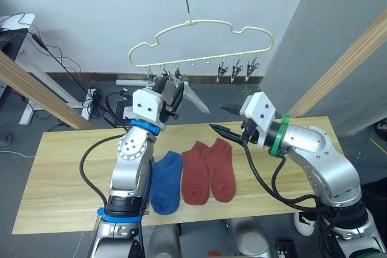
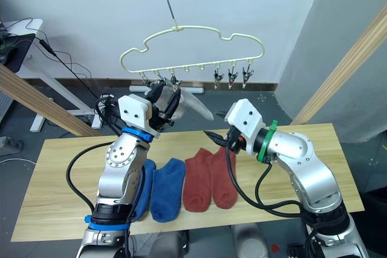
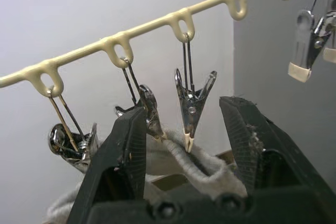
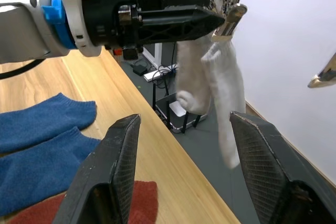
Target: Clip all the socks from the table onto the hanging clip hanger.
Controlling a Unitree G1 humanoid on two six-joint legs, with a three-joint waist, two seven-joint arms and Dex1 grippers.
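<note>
Grey socks (image 4: 212,72) at the hanger (image 1: 199,43): clipping step in hand.
Landmark is the hanger. Nearest, well below it on the table (image 1: 54,167): two blue socks (image 2: 158,187) and two red socks (image 1: 208,170), unclipped. Right gripper (image 1: 227,120), below the hanger's right clips, fingers spread, empty. Left gripper (image 1: 171,96) up at the left clips (image 3: 191,111), fingers apart around grey sock fabric; both grey socks hang there. Judgement: next, keep the left gripper at the left clips and close it there.
</note>
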